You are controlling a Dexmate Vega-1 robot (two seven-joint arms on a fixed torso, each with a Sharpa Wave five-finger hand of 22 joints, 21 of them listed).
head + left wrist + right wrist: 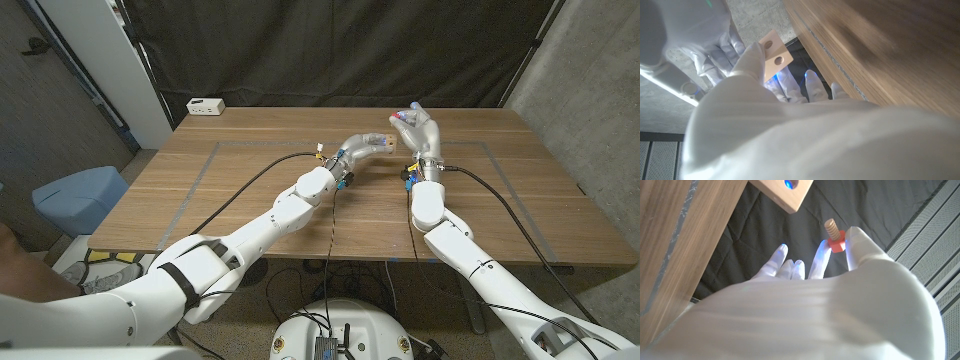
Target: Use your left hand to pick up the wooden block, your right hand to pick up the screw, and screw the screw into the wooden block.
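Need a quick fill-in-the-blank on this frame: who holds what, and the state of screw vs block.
1. The left hand holds the wooden ____.
2. The screw has a wooden thread and a ____ head.
3. The screw is pinched in the ____ hand.
4. In the right wrist view the screw is ____ the block, not yet in a hole.

Missing words: block; red; right; apart from

A black curtain [330, 50] hung behind the wooden table [250, 200]. A white box [205, 106] sat at its far corner, a blue bin [75, 195] beside it on the floor.
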